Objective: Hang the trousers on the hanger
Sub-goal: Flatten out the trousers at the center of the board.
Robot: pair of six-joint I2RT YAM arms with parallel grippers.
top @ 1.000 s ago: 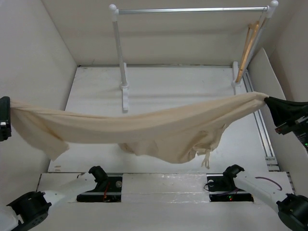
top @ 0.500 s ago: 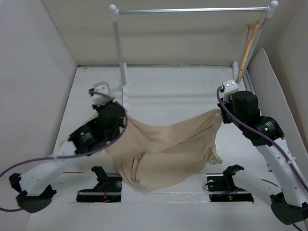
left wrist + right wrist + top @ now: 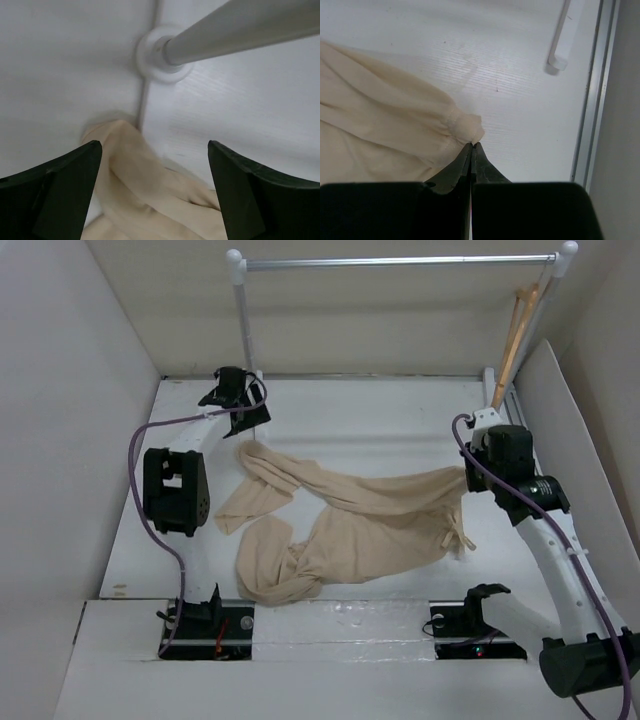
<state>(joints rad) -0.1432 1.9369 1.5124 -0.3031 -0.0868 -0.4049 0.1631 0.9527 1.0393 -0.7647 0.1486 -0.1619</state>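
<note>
**Trousers flat on the table, one end pinched by the right gripper**

In the top view the trousers [image 3: 350, 525] lie crumpled across the middle of the white table [image 3: 380, 410]. The two legs trail toward the left of the frame and the waist end points right. A drawstring [image 3: 462, 538] hangs loose at the lower right edge of the cloth.

The right gripper [image 3: 468, 478] sits at centre right, at the waist end. Its wrist view shows the jaws pressed together on a small gathered knob of the trousers [image 3: 465, 127] right at the tips [image 3: 471, 145].

The left gripper [image 3: 240, 410] is in the upper left, just beside the foot of the rack's left post [image 3: 243, 330]. In its wrist view the gripper [image 3: 155, 150] has its jaws spread wide with nothing between them. A leg end of the trousers [image 3: 135, 175] lies on the table below the gap, and the post [image 3: 235, 35] and its round foot fill the top of the frame.

The hanger [image 3: 515, 335] hangs slanted in the upper right, at the right end of the rack's rail [image 3: 400, 260], well apart from the trousers.
</note>
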